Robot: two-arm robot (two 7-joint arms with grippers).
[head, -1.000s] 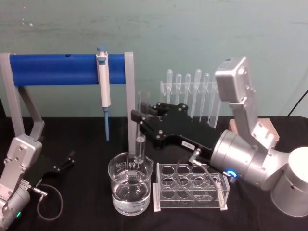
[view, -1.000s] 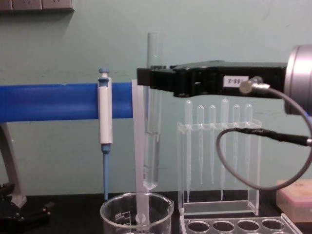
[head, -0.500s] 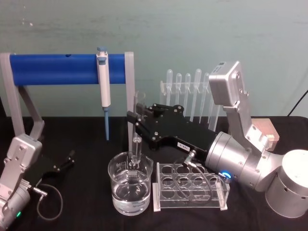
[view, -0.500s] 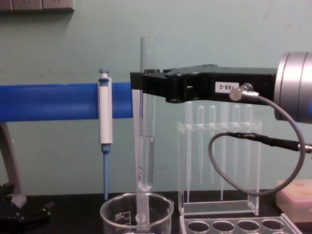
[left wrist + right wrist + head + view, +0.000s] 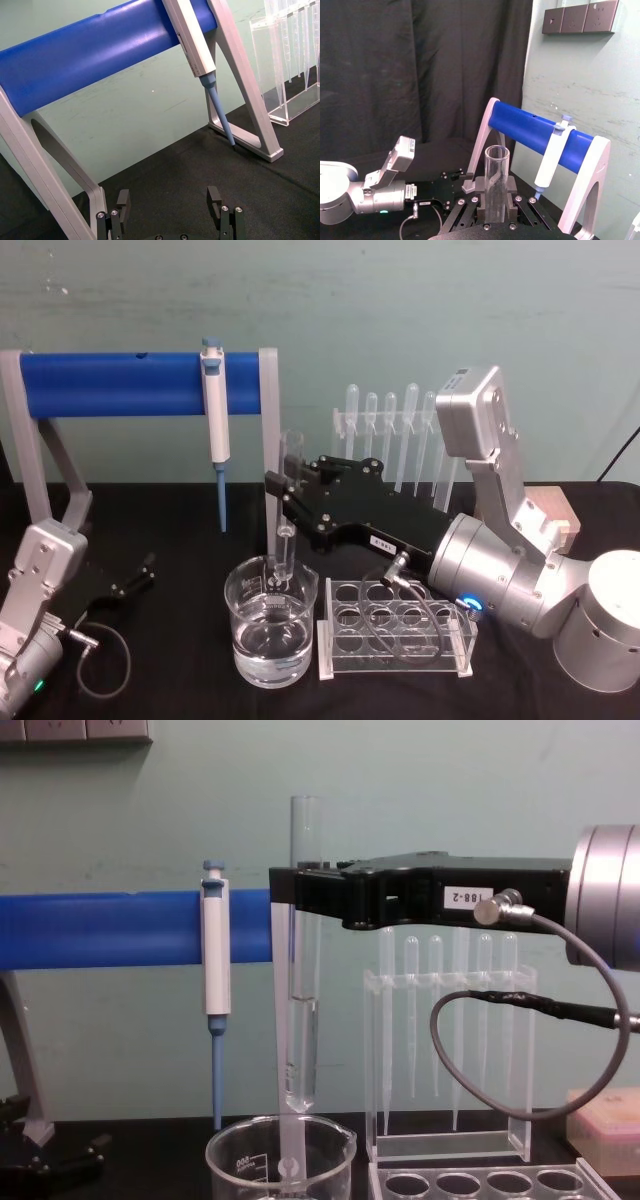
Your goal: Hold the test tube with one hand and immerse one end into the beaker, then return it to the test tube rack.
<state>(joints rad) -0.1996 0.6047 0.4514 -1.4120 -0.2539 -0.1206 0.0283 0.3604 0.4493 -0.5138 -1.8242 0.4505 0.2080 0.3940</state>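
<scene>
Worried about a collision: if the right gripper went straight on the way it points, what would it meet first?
Probably the stand's far grey post, well beyond the right gripper, which is shut on the test tube. Depth is unclear; it might pass beside it.

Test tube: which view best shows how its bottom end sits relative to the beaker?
Chest view: side-on, the test tube hangs upright in the right gripper, rounded bottom just above the beaker rim. Head view overlaps tube and beaker, hiding the gap. Right wrist view shows its open top between the jaws.
</scene>
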